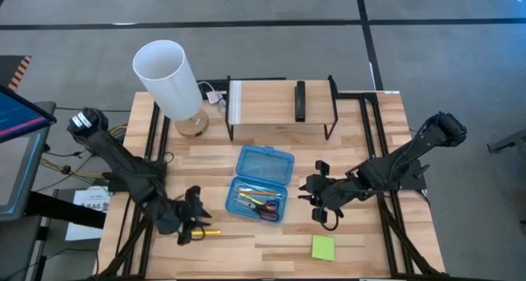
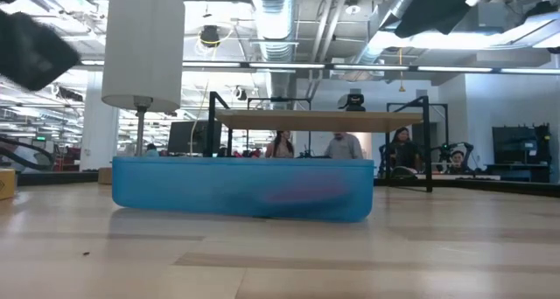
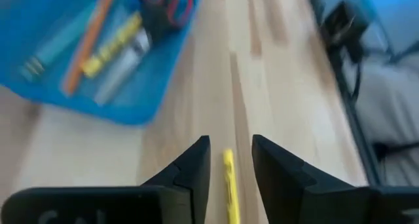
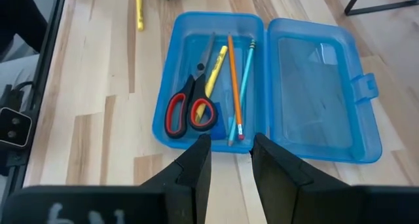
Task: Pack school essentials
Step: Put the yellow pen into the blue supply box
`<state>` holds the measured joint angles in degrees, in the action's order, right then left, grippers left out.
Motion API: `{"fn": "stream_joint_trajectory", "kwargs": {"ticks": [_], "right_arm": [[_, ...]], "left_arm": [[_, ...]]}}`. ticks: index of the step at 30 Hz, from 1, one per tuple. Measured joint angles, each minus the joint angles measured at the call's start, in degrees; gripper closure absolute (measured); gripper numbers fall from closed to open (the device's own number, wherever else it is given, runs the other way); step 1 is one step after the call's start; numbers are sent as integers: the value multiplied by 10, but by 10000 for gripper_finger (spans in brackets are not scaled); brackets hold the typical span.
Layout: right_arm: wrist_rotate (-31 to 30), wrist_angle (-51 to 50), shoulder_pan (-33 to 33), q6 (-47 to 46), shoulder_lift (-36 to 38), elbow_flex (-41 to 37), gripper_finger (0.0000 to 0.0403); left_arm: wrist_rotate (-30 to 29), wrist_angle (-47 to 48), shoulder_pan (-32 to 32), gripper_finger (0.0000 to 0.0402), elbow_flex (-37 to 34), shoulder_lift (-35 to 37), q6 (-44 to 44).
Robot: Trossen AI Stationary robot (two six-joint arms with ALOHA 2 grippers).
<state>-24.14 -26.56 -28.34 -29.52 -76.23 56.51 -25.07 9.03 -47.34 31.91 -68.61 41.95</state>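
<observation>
The blue hinged case (image 1: 260, 182) lies open mid-table. Its tray (image 4: 209, 86) holds red-handled scissors (image 4: 186, 109), a yellow piece (image 4: 215, 70), an orange pencil (image 4: 234, 80) and a teal pencil (image 4: 245, 73). A yellow pencil (image 3: 228, 181) lies flat on the table left of the case. My left gripper (image 3: 230, 165) is open, well above the table and not around that pencil. My right gripper (image 4: 230, 162) is open and hovers at the case's right side. A lime-green sticky-note pad (image 1: 323, 247) lies flat near the table's near edge.
A tall white lamp (image 1: 170, 80) stands at the far left of the table. A black wire shelf (image 1: 279, 108) with a dark object on it stands at the far edge. People show in the room behind the table in the low view. Bare wood lies around the pad.
</observation>
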Motion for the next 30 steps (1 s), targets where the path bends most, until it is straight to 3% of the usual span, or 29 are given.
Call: {"fn": "stream_joint_trajectory", "kwargs": {"ticks": [6, 10, 16, 26, 30], "right_arm": [[0, 1, 0, 0, 0, 0, 274], [0, 3, 0, 0, 0, 0, 274], [0, 4, 0, 0, 0, 0, 274], [0, 4, 0, 0, 0, 0, 274], [0, 4, 0, 0, 0, 0, 274]], "left_arm": [[55, 8, -21, 316, 44, -118, 48], [72, 68, -33, 317, 75, -162, 97], [75, 149, -62, 317, 95, -173, 170], [67, 161, -105, 317, 94, -183, 235], [91, 161, -105, 317, 87, -204, 262]]}}
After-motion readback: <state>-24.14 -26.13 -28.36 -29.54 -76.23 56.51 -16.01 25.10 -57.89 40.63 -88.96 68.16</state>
